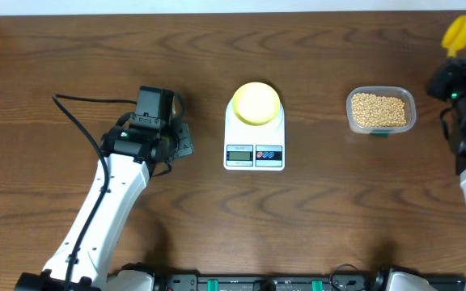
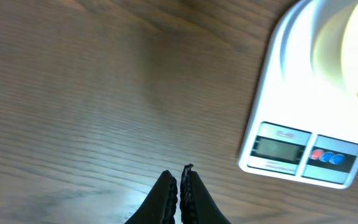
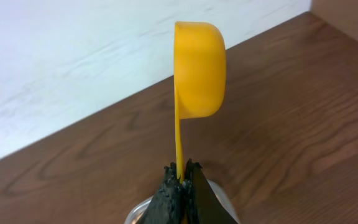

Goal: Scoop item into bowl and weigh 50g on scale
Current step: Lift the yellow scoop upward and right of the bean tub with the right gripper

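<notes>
Pale-yellow bowl point(image 1: 256, 103) on white scale point(image 1: 255, 152), table ctr; tan beans point(image 1: 379, 109) in clear container point(image 1: 412, 109) further right. Left gripper point(image 2: 179, 180) closed, empty, left of scale — right gripper point(image 3: 182, 171) clamped on yellow scoop point(image 3: 197, 74) handle, far-right corner.

1 scale point(image 1: 254, 149), 1 bowl point(image 1: 256, 103), 1 container point(image 1: 381, 89) at scale's 3 o'clk, beans point(image 1: 379, 110): uncountable, 1 scoop point(image 3: 199, 68), left gripper point(image 2: 179, 186) + right gripper point(image 3: 182, 182) = 2.

Nothing legible anywhere: the scale point(image 1: 255, 153) has a display point(image 2: 281, 148) and small print too blurred to read.
</notes>
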